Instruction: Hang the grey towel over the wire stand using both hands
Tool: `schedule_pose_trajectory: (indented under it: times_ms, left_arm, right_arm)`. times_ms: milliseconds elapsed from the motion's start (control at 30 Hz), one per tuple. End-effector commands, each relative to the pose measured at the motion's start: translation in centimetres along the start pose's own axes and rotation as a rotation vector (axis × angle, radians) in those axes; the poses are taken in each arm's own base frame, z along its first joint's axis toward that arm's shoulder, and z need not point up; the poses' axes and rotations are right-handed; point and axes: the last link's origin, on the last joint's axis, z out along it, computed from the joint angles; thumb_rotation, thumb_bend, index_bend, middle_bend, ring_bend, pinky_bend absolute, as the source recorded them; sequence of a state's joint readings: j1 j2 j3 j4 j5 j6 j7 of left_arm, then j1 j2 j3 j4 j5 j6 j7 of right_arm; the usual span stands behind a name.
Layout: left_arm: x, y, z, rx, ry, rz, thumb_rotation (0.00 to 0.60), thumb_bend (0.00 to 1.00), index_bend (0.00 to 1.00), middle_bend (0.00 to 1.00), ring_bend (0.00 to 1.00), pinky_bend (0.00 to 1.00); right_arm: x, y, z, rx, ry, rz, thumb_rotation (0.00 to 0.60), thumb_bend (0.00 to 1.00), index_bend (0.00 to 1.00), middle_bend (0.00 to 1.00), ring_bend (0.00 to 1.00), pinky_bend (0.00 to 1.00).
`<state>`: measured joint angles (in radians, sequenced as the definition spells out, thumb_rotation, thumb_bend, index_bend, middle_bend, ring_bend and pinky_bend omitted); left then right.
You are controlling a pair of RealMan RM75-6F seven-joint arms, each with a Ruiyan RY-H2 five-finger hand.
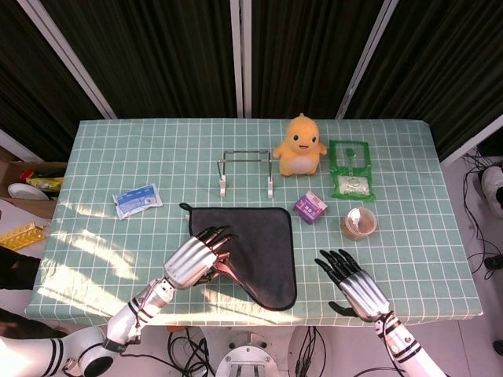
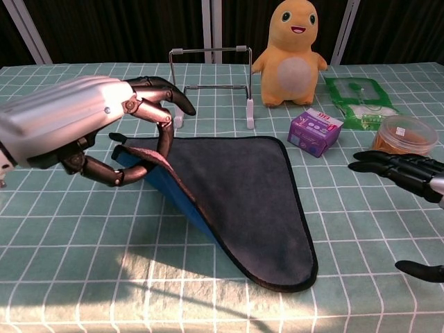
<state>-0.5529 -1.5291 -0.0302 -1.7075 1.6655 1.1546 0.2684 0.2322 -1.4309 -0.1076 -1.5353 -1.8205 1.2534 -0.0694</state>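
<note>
Two hands are in play, and only one has the towel. The left hand [image 2: 104, 128] pinches the near left edge of the grey towel [image 2: 239, 187] and holds that side up off the table. The lifted edge folds over, and the underside looks blue in the chest view. The rest of the towel lies flat on the green checked tablecloth [image 1: 118, 157], with its near right corner resting close to the table's near edge.

The right hand [image 1: 355, 284] is low on the right, just beside the towel's right edge but not touching it. Its fingers are spread apart and it holds nothing.

The wire stand [image 1: 245, 171] sits just past the far edge of the towel, upright and bare. Nothing hangs on it.

So the job looks only just begun. One side of the towel is gripped and raised. I think the right hand has yet to take hold of the other side. Then both hands would need to lift the towel, carry it to the far side and drape it over the top bar of the stand.

Right of the stand sits a yellow plush toy [image 1: 299, 145], and near it a small purple box [image 1: 310, 207] and a round tub [image 1: 358, 223].
</note>
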Motion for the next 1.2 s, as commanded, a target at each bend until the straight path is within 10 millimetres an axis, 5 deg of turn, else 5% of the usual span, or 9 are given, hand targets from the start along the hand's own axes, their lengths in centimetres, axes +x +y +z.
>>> schedule_pose_trajectory:
  times_ms: [33,533,867,1200]
  left_arm:
    - [0.7,0.2,0.7,0.005,0.006,0.012,0.600,0.48,0.76,0.19,0.10,0.21]
    - [2.3,-0.1,2.4,0.066,0.030,0.019,0.600,0.48,0.76,0.19,0.10,0.21]
    - [2.5,-0.3,2.5,0.081,0.032,0.018,0.600,0.48,0.76,0.19,0.10,0.21]
    - [2.6,-0.8,2.4,0.087,0.024,0.000,0.600,0.48,0.77,0.19,0.10,0.21]
  right_arm:
    - [-0.6,-1.5,1.0,0.046,-0.017,0.002,0.600,0.15,0.00,0.00,0.00,0.00]
    - [-3.9,-4.7,3.4,0.101,0.061,0.063,0.600,0.09,0.00,0.00,0.00,0.00]
    - [-6.5,-6.1,5.6,0.131,0.119,0.136,0.600,0.15,0.01,0.00,0.00,0.00]
    - [-6.0,-5.1,6.0,0.101,0.178,0.172,0.600,0.34,0.46,0.00,0.00,0.00]
